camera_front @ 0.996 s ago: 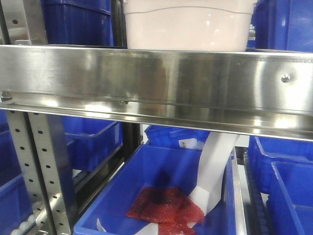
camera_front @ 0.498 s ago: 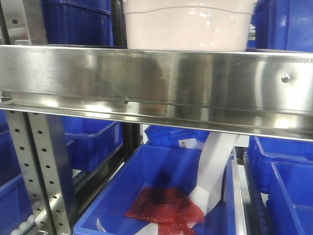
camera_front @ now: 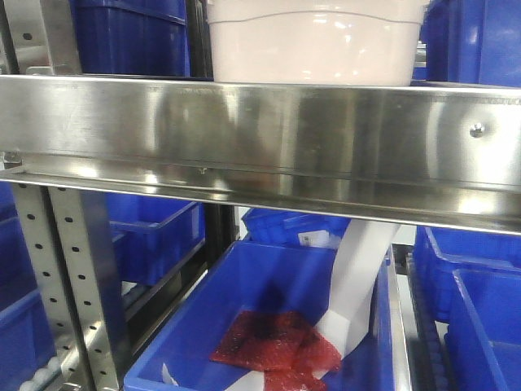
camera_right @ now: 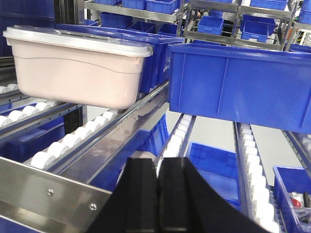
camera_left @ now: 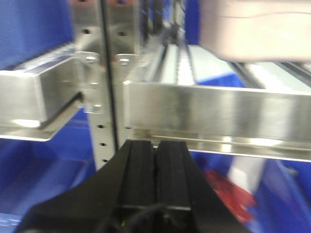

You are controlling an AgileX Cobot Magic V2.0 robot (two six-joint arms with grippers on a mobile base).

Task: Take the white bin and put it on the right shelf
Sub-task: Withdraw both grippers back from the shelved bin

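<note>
Left gripper is hovering near the right shelf front rail, fingers pressed together, gripping nothing. White bin is sitting on the shelf's rollers, left of a blue bin. Right gripper is pointing over the rail, pads touching, also holding nothing.

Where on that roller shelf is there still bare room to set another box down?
The rollers in front of the white bin, up to the steel front rail, lie bare. So does the roller lane in front of the big blue bin. Farther back, blue bins crowd the shelf.
</note>
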